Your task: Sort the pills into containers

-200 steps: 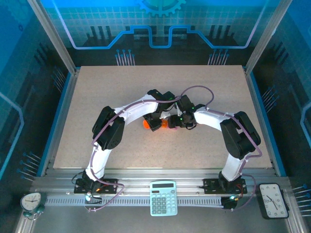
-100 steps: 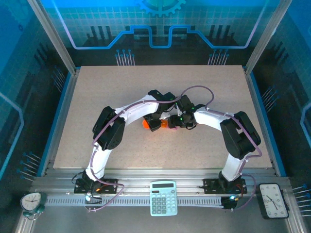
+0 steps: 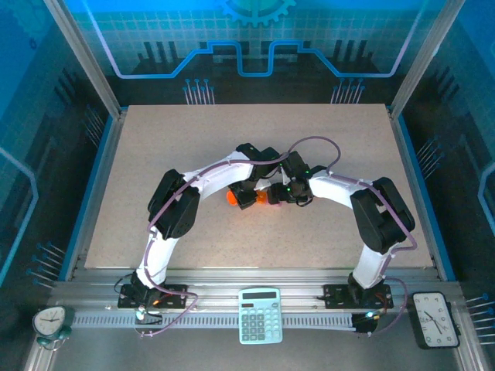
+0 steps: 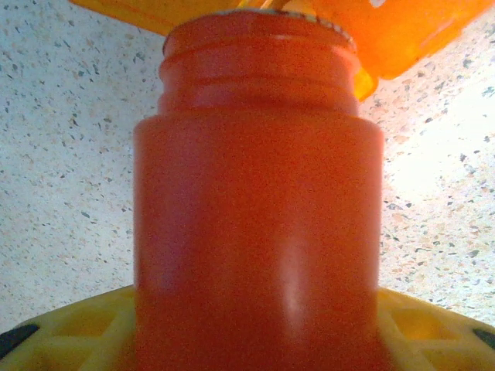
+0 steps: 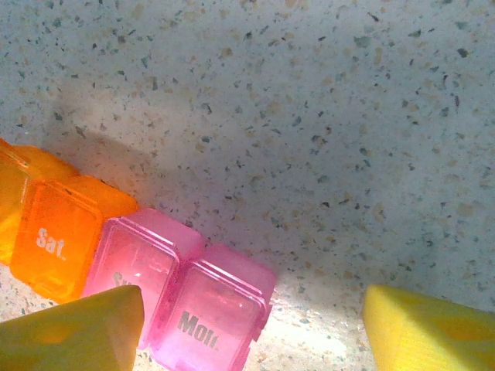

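Note:
An orange cylindrical bottle (image 4: 255,216) is held in my left gripper (image 4: 255,332), whose yellow fingers (image 4: 69,328) press its sides. Its open mouth points at an orange flap of the containers (image 4: 402,31). From above, the bottle (image 3: 232,198) lies sideways at the table's middle, with the left gripper (image 3: 249,198) on it. The containers (image 5: 139,270) are a strip of orange and pink lidded compartments marked "Sat." and "Mon". My right gripper (image 5: 255,332) hovers over the pink end, open, its left fingertip (image 5: 77,332) above a pink lid. No pills can be made out.
The speckled table (image 3: 193,139) stretches wide around both arms. A teal calculator (image 3: 260,314) lies on the front rail, a small clock (image 3: 51,321) at its left end and a black clock (image 3: 436,318) at its right. Frame posts stand at the back corners.

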